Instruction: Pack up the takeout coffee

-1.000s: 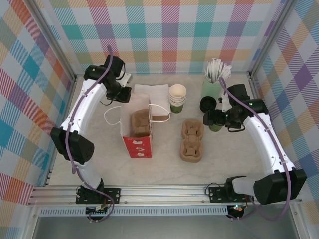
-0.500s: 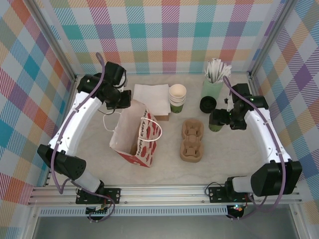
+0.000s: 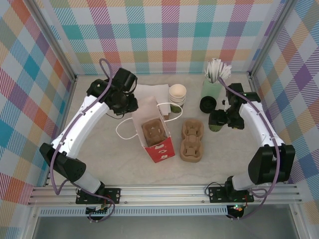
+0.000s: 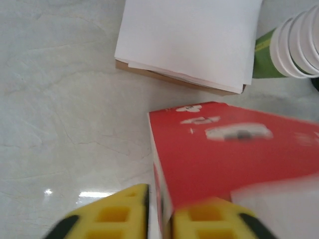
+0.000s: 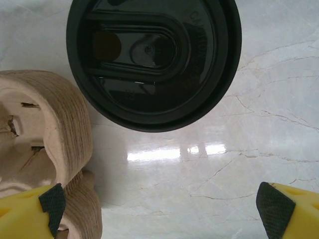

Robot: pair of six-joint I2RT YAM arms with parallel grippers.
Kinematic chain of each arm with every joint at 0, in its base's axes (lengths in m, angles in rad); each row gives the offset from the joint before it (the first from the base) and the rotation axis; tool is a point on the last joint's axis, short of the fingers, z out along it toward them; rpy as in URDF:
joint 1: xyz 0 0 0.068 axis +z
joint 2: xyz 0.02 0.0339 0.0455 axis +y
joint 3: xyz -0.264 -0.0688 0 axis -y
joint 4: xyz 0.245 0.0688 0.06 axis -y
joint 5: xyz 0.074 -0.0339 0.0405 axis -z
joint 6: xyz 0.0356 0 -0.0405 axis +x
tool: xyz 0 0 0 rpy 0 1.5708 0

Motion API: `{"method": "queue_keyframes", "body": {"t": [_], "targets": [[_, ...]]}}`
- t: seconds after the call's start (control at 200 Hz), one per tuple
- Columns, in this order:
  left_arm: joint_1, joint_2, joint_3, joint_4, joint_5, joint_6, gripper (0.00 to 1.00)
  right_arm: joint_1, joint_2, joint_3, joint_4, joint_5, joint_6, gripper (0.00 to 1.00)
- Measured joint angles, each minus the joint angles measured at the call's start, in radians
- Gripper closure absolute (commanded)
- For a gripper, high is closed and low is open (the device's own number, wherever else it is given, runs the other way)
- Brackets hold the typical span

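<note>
The takeout coffee [image 3: 215, 126] shows its green side just right of the cardboard carrier [image 3: 192, 141]; my right gripper [image 3: 220, 118] hovers over it and hides its top. In the right wrist view a black lid [image 5: 153, 59] lies ahead of the right gripper [image 5: 159, 219], whose fingers stand wide apart over bare table. A red paper bag [image 3: 160, 148] stands open with a second carrier [image 3: 152, 130] inside. My left gripper [image 3: 131, 106] sits at the bag's far-left rim. The left wrist view has the bag [image 4: 234, 154] with its wall loose between the slightly parted fingers of the left gripper [image 4: 159, 219].
A stack of cups [image 3: 177, 94] and a pile of white napkins [image 3: 152, 93] sit behind the bag. A pale green tumbler of white sticks [image 3: 212, 85] stands at the back right, a loose black lid [image 3: 208, 104] in front of it. Metal frame posts line both sides.
The bag has swung from leaning left to upright and shifted right, its mouth facing up again. The left gripper followed it rightward and its jaws have parted. The right gripper moved down and sideways.
</note>
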Motion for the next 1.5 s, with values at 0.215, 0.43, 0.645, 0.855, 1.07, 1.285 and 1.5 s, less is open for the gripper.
{"method": "queue_keyframes", "body": {"t": [0.215,0.43,0.645,0.855,1.07,1.285,1.5], "targets": [[0.002,-0.002,0.000,0.002,0.004,0.026,0.44,0.000,0.058,-0.001,0.017,-0.005,-0.004,0.00],[0.010,-0.107,-0.050,0.034,0.005,0.062,0.25,0.000,0.110,-0.001,0.027,-0.009,-0.020,0.00],[0.021,-0.322,-0.163,0.100,0.023,0.076,0.19,0.000,0.166,0.016,0.045,-0.007,-0.026,0.00],[0.023,-0.404,-0.241,0.138,0.050,0.084,0.11,0.000,0.237,0.072,0.059,0.013,-0.027,0.00],[0.027,-0.449,-0.339,0.149,0.060,0.085,0.08,0.000,0.304,0.144,0.070,0.027,-0.038,0.00],[0.027,-0.466,-0.344,0.154,0.060,0.085,0.07,0.000,0.364,0.189,0.076,0.034,-0.053,0.00],[0.027,-0.466,-0.356,0.156,0.060,0.085,0.07,0.000,0.394,0.209,0.074,0.034,-0.058,0.01]]}}
